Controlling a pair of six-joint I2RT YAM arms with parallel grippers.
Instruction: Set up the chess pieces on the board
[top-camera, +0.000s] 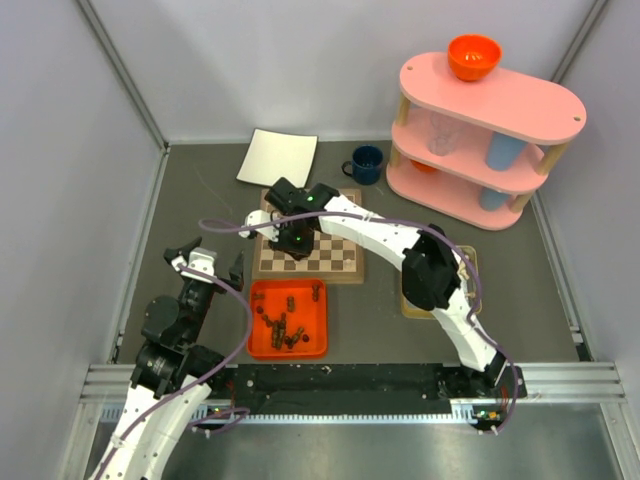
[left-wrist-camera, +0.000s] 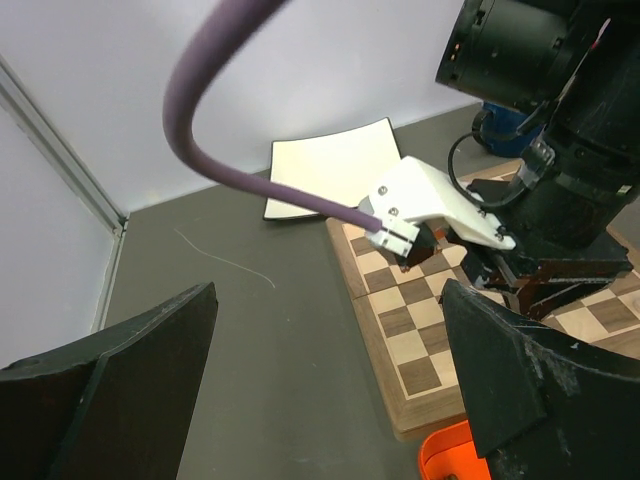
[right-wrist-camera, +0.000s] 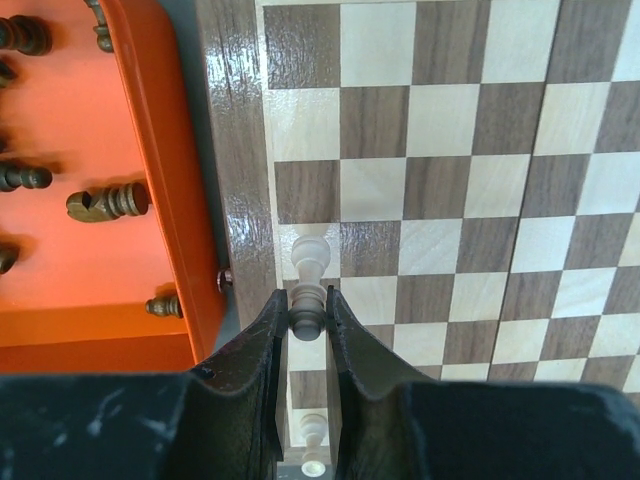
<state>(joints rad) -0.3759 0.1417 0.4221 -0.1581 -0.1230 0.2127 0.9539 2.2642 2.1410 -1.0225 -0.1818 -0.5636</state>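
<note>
The board (top-camera: 340, 262) lies mid-table, its checks filling the right wrist view (right-wrist-camera: 450, 200). My right gripper (top-camera: 297, 243) hangs over its left side, shut (right-wrist-camera: 306, 300) on a pale chess piece (right-wrist-camera: 307, 312) above the column of squares beside the rim. The piece's far end points at a cream square; I cannot tell whether it touches. Another pale piece (right-wrist-camera: 313, 430) stands on that column, nearer the camera. Several dark pieces (top-camera: 285, 328) lie in the orange tray (top-camera: 252, 320), also in the right wrist view (right-wrist-camera: 110, 203). My left gripper (top-camera: 208, 258) is open and empty over the bare tabletop (left-wrist-camera: 320, 380), left of the board (left-wrist-camera: 420, 340).
A white sheet (top-camera: 278, 157) and a blue mug (top-camera: 366, 164) sit behind the board. A pink three-tier shelf (top-camera: 490, 140) with an orange bowl (top-camera: 474, 55) on top stands at the back right. A tan tray (top-camera: 468, 262) lies partly under the right arm. Grey walls close in three sides.
</note>
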